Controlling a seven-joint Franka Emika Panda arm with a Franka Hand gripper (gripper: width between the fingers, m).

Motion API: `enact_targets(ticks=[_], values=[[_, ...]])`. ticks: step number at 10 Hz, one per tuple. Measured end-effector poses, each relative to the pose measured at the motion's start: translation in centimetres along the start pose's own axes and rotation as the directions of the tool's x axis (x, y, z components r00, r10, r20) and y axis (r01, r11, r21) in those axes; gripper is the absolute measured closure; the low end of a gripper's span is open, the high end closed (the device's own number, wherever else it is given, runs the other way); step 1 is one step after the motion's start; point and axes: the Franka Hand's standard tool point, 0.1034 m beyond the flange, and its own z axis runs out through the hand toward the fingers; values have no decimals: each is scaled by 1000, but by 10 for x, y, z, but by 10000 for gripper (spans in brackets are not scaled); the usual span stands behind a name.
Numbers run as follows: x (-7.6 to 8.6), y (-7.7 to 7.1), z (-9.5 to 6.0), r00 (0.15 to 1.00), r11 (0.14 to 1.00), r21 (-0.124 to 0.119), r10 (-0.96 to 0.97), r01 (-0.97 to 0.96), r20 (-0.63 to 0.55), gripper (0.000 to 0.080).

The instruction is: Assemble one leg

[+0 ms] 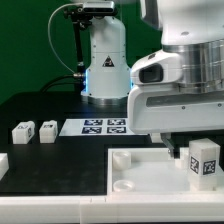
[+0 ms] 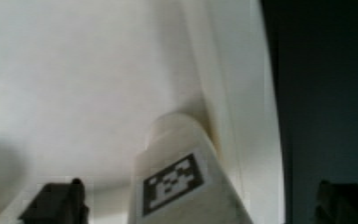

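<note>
One leg (image 1: 205, 160), a small white block with a black-and-white tag, stands upright at a corner of the large flat white part (image 1: 140, 175) near the exterior view's right. It also shows in the wrist view (image 2: 179, 178), against the flat part's edge. My gripper (image 1: 183, 146) hangs just above and around it. In the wrist view the gripper (image 2: 202, 204) is open, with dark fingertips (image 2: 55, 203) wide on either side of the leg and not touching it. Two more legs (image 1: 22, 131) (image 1: 47, 130) lie on the black table at the exterior view's left.
The marker board (image 1: 104, 126) lies flat in front of the arm's white base (image 1: 103, 60). Another white piece (image 1: 3, 163) shows at the exterior view's left edge. The flat part has round corner sockets (image 1: 120, 158).
</note>
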Motion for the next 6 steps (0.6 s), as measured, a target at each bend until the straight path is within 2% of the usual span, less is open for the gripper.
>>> enact_targets(ticks=[1, 2, 3, 4, 5, 6], values=[[2, 2, -1, 981, 981, -17, -192, 192, -2, 151], [4, 3, -1, 948, 948, -21, -319, 319, -10, 151], [3, 3, -1, 959, 959, -17, -284, 284, -12, 151], [3, 3, -1, 959, 959, -17, -282, 282, -11, 278], [3, 2, -1, 980, 980, -13, -199, 199, -13, 278], [3, 2, -1, 994, 994, -10, -110, 110, -14, 474]])
